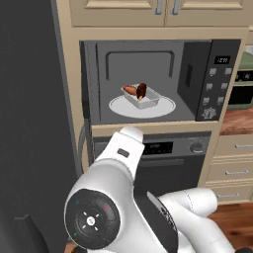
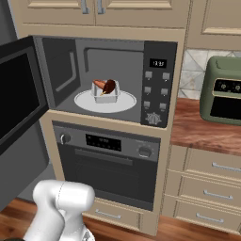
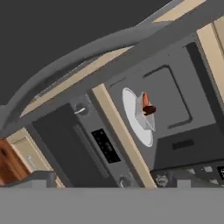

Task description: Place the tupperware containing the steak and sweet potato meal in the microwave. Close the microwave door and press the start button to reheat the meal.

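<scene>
The tupperware [image 1: 142, 97] is sitting inside the microwave [image 2: 108, 77], on the white round turntable plate [image 1: 163, 106] in the middle of the grey cavity, with the steak [image 1: 142, 90] and the sweet potato [image 1: 130, 90] lying side by side in it. So the placing step looks done, and what is left is the door and the start button.

The thing to handle now is the microwave door [image 2: 19, 101], which is standing swung wide open to the left of the cavity. It looks stiff and hinged at the left, so it should be swinging freely under a push; the glass window is probably best left alone, and the better places to press are the frame's far free edge or the curved grey bar handle [image 3: 61, 65] running along it. The tray itself seems light and likely to slide on the plate, so a gentle close is wise.

The button panel [image 2: 156, 84] is sitting on the right of the microwave. Below is an oven [image 2: 110, 160] with round knobs, and on the wooden table [image 2: 202, 129] to the right a green appliance [image 2: 223, 92] is standing. The arm's elbow [image 1: 99, 207] is hanging low in front of the oven; nothing seems to be blocking the door's swing.

The claw's fingers are not clearly visible, so I cannot tell whether they are spread or pressed together.
</scene>
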Available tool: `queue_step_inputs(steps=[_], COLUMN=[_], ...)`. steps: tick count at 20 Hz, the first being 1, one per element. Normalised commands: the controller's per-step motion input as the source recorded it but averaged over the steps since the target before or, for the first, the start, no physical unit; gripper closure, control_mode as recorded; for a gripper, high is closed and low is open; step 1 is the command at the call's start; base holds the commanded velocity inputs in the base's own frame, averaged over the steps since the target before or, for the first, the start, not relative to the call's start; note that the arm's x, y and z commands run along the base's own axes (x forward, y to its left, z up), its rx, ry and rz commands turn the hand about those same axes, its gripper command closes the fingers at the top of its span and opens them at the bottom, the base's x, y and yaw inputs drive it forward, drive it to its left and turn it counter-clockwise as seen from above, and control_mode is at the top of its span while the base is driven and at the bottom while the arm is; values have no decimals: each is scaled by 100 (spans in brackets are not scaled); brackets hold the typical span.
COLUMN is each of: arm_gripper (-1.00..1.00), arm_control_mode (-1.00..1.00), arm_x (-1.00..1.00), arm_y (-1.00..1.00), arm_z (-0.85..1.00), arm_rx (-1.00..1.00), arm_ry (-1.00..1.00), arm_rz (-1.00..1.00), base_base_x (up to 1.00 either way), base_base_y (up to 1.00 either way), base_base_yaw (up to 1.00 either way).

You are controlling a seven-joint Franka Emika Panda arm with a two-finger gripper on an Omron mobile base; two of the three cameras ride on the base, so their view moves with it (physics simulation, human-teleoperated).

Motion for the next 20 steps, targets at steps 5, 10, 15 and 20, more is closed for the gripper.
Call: queue_step_inputs(steps=[5, 10, 15, 20], arm_gripper=[-100, -100, -100, -100], arm_control_mode=[-100, -100, -100, -100], arm_x=[0, 0, 4, 19], arm_y=[51, 42, 21, 12], arm_z=[0, 0, 0, -4], arm_rx=[-21, -18, -15, -13], arm_ry=[0, 1, 0, 3], arm_rz=[11, 18, 24, 24], base_base_x=[0, 0, 0, 0], base_base_y=[0, 0, 0, 0], base_base_yaw=[0, 0, 0, 0])
